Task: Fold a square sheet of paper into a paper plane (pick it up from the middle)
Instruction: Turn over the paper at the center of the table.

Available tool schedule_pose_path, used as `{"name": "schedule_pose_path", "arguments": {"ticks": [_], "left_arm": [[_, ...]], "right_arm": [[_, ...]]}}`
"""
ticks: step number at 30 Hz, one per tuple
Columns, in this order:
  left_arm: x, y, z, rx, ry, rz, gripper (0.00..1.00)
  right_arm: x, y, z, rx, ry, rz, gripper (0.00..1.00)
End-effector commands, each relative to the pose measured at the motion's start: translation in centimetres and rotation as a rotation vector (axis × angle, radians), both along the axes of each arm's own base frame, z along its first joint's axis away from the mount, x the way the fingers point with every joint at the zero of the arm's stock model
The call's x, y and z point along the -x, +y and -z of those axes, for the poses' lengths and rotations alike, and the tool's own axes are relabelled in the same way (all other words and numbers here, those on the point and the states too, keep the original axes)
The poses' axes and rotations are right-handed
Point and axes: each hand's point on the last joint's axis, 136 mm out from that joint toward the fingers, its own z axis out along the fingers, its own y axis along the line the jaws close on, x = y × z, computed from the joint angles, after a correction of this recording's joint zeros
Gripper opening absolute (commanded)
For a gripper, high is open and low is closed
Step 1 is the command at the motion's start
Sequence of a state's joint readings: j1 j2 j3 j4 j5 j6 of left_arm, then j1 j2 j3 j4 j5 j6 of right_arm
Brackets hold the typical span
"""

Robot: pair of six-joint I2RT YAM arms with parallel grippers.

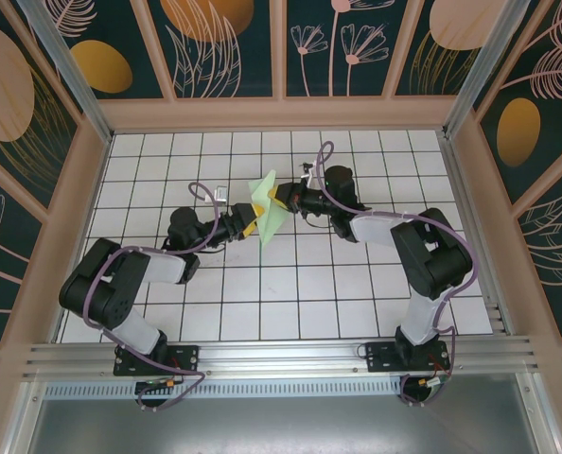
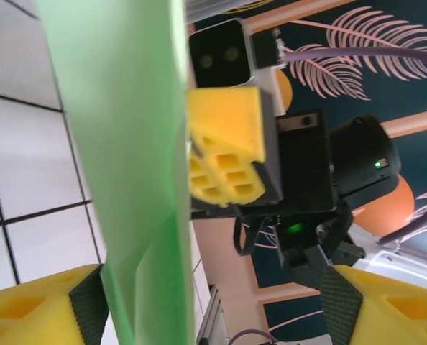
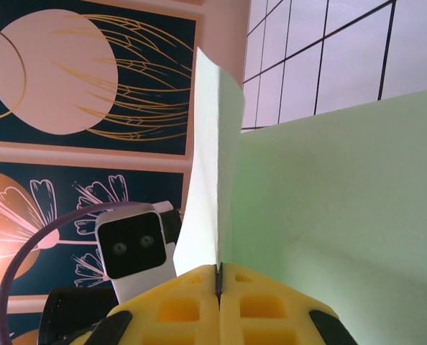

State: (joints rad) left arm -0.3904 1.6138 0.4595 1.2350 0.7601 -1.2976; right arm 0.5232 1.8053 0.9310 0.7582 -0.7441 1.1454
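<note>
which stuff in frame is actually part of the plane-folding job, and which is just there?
In the job:
- pale green paper sheet, partly folded, held up off the table
- right gripper, shut on it
- left gripper, open, paper between its fingers

Just there:
- white grid-tiled table
- dark floral wall panels

2 black-and-white arms point(image 1: 120, 284) (purple cables point(image 2: 357, 52)), yellow end effector pads point(image 3: 199, 309)

text: none legible | labels, brands: none legible | numbers, signs: none legible in any view
</note>
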Motion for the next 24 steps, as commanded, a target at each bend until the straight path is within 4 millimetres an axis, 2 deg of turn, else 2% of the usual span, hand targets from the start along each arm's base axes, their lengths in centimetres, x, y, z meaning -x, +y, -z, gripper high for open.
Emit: {"name": "schedule_pose_path", "arguments": {"ticks": [1, 10, 12, 13, 18, 24], "left_arm": [[0.3, 0.0, -2.2, 0.076, -0.059, 0.02, 0.72], [-0.8, 0.1, -0.9, -0.015, -0.049, -0.019, 0.28], [-1.2, 0.1, -0.5, -0.061, -0.054, -0.034, 0.19], [-1.3, 0.2, -0.2, -0.085, -0.051, -0.043, 0.17], [-2.3, 1.1, 1.5, -0.267, -0.067, -0.1, 0.12], [-4.0, 4.5, 3.8, -0.631, -0.046, -0.225, 0.1]], "right_arm": [[0.7, 0.1, -1.6, -0.051, -0.029, -0.028, 0.0], [0.9, 0.2, -1.1, -0.034, -0.014, -0.04, 0.01], [0.8, 0.0, -0.6, 0.007, -0.017, -0.031, 0.05], [0.7, -0.2, -0.4, 0.031, -0.023, -0.021, 0.08], [-0.4, -2.5, 0.6, 0.244, -0.072, 0.098, 0.39], [-1.0, -7.5, 2.0, 0.512, -0.105, 0.304, 0.59]]}}
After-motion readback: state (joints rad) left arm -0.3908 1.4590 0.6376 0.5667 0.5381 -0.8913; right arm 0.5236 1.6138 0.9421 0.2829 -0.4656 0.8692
